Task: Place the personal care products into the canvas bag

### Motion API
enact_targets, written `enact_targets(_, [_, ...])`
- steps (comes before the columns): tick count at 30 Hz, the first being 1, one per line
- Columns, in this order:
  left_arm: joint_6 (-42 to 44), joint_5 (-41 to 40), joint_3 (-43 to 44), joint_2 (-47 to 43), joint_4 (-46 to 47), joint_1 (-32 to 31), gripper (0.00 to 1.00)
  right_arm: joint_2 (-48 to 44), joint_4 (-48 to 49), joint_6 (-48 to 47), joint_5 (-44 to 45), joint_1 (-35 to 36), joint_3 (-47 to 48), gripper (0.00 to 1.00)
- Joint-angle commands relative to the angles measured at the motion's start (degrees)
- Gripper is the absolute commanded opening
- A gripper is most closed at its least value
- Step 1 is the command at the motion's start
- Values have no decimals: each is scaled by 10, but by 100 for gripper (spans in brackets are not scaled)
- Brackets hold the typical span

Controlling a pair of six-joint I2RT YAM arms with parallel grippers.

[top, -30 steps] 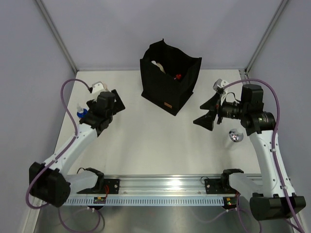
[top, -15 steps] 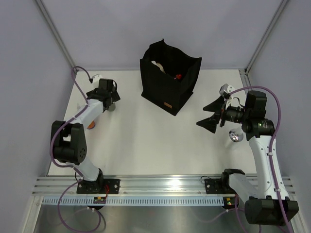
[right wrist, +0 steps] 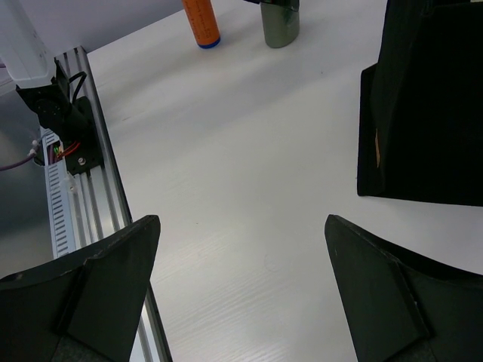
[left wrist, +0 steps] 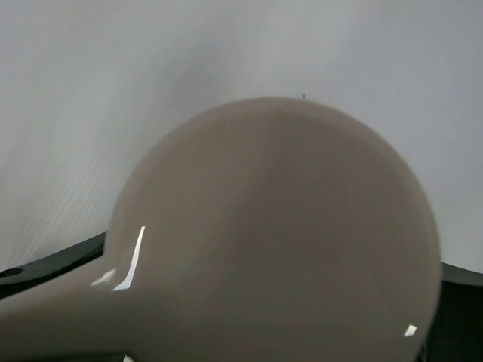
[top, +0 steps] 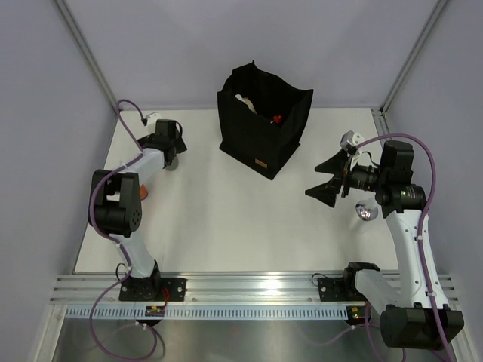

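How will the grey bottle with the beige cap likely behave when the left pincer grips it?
Its beige cap looks rounded and glossy, with bright highlights, so it may slip. The grey bottle stands upright on a small base, so a sideways nudge could tip it. It looks rigid, probably not squashy.

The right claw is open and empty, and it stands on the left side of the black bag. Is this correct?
No. The right claw is open and empty, but it is on the right side of the black bag, not the left. The top external view shows this.
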Motion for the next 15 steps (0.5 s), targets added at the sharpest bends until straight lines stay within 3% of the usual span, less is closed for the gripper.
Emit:
enact_targets(1, [2, 4, 33, 14, 58, 7, 94, -3, -1, -22, -42, -3, 3, 99])
enact_targets(7, [-4, 4, 66, 39, 35, 8, 94, 0, -3, -27, -60, -11, 2, 100])
enact_targets(15, [72, 59, 70, 33, 77, 8, 99, 1, -2, -25, -63, -24, -1, 100])
